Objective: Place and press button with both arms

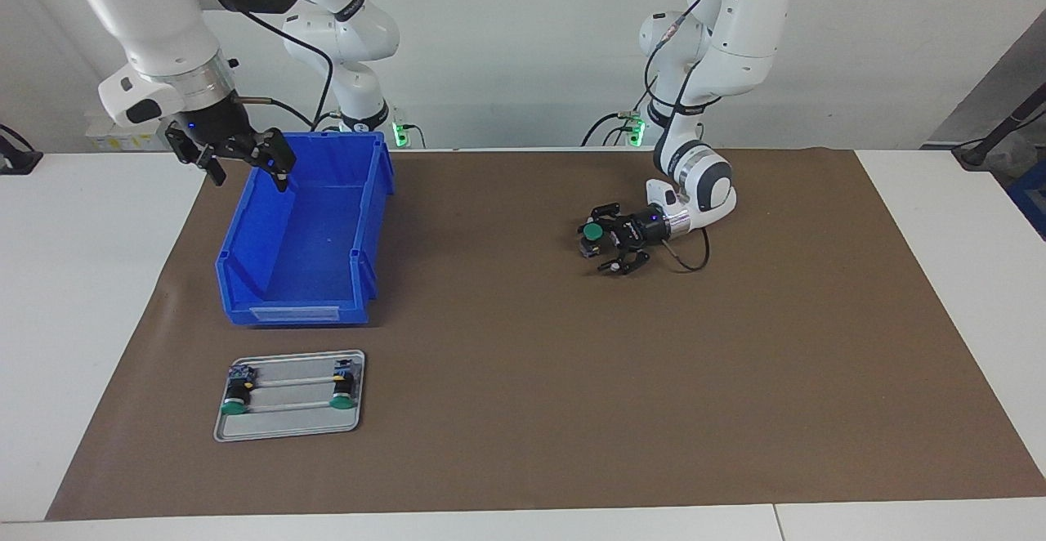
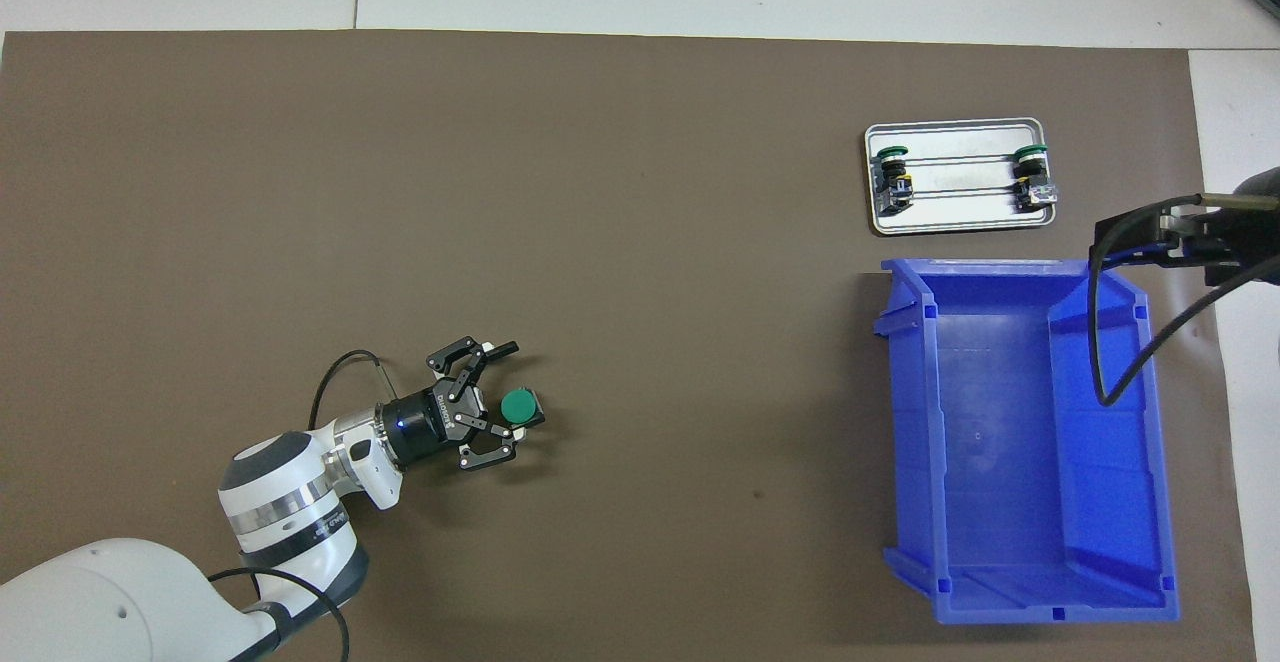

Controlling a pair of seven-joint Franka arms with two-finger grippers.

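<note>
Green button [image 1: 592, 231] sits between left hand's [image 1: 595, 243] open fingers.

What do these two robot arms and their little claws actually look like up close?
Both arms are glossy white, built of rounded segments with dark grey joint caps and a silvery ring near the wrist. Each ends in a small black claw of thin linked bars: the left gripper and the right gripper, each showing a tiny blue light. Thin black cables loop along the arms, and green lights glow at their bases.

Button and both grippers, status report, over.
Left gripper open, low on the mat around the upright button. Right gripper open, waiting over the blue bin. Nothing in the way.
</note>
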